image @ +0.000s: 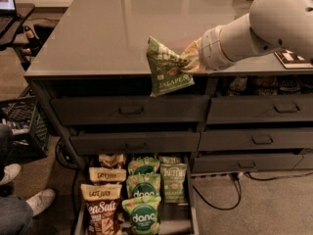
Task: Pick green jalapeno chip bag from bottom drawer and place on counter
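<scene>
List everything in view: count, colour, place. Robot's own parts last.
green jalapeno chip bag: one, olive green, held aloft at the counter's front edge.
counter: one, glossy grey, above the drawers.
bottom drawer: one, dark grey, pulled open, low.
Late July bags: three, tan-brown, drawer's left column.
dang bags: three, bright green, middle column.
Kettle bag: at least one, olive green, right column.
closed drawers: five, dark grey, under the counter.
crate: one, black, left floor.
shoes: two, white, lower left floor.
arm: one, white, reaching from the right.
gripper: one, tan, jaws shut on the bag's right edge.
</scene>
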Available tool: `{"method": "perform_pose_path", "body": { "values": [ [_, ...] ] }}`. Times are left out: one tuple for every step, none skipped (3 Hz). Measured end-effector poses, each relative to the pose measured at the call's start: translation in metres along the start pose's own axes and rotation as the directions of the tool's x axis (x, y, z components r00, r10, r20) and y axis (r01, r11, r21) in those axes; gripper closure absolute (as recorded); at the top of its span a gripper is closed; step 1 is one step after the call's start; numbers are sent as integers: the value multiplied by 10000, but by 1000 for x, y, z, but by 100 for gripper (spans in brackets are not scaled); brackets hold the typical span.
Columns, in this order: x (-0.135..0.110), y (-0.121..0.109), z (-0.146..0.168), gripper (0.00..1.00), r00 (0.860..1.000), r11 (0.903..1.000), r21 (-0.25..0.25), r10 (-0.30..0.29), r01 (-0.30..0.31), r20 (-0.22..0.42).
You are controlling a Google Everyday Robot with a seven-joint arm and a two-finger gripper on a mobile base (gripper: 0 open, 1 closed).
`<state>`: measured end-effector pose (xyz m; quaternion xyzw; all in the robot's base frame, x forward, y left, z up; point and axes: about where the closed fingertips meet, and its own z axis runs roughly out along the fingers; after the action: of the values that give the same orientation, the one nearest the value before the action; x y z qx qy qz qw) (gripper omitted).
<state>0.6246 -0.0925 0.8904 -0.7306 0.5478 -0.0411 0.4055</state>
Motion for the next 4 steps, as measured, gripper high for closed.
{"method": "perform_pose_path", "body": {
  "values": [
    [0,0,0,100,10000,10000,-1,-1,1,1],
    [0,-25,-1,100,9993,9994,254,-223,215,295],
    [8,-64,13,100,9970,9984,198,-535,525,557],
    [9,-96,36,100,9933,9969,-82,-777,787,854]
  ]
}}
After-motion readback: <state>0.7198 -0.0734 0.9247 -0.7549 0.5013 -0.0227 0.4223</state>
